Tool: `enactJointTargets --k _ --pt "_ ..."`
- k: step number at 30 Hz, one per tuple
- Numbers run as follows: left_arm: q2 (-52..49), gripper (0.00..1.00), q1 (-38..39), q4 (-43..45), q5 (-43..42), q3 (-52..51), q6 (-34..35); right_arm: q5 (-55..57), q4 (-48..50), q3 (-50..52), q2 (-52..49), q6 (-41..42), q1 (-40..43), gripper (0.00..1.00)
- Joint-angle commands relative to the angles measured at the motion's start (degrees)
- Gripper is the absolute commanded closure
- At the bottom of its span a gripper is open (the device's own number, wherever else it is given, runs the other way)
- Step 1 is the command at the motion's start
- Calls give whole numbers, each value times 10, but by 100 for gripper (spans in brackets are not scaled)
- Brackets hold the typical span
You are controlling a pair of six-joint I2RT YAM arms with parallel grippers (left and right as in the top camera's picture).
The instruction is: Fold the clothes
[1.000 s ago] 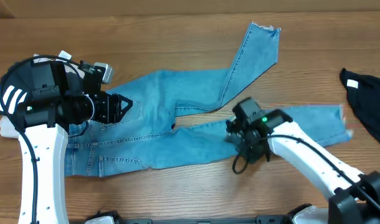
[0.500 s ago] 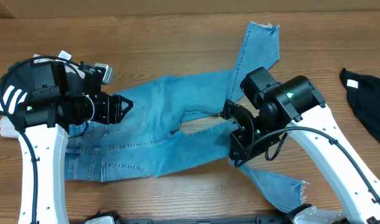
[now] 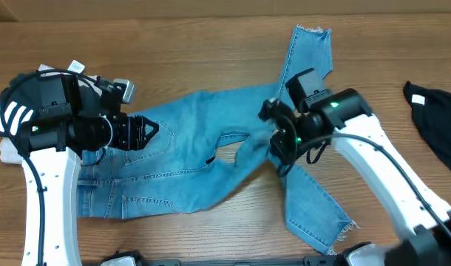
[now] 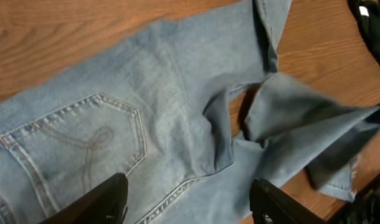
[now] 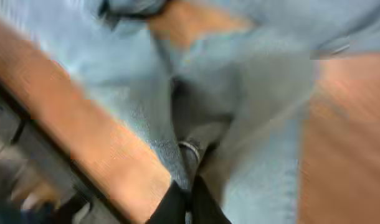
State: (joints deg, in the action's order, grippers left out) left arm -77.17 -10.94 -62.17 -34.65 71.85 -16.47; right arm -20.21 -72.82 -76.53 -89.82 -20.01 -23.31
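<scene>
Right tool, pinching one leg of the jeans, has swung its frayed hem from the right toward the bench front, starting the fold; left tool hovers spread.

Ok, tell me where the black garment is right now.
In the overhead view, the black garment lies at the far right edge, on the robot's right side, apart from the light-blue jeans spread to its left.

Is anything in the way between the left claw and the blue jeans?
No, nothing visible. The left gripper hangs open over the jeans, beside the back pocket, and only bare denim shows between its fingers.
</scene>
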Motion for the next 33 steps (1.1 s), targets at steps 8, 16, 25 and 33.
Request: enactJointTargets --k 8,16,25,33 --pt "0 32 3 -6 21 14 8 -513 -243 -9 -23 -297 -8 96" --pt "0 32 3 -6 22 14 9 -456 -215 -11 -10 -310 -8 96" --pt "0 32 3 -6 22 14 15 -343 -32 10 -46 -189 -6 96" --pt "0 32 3 -9 23 14 15 -423 1 13 -162 -256 7 96"
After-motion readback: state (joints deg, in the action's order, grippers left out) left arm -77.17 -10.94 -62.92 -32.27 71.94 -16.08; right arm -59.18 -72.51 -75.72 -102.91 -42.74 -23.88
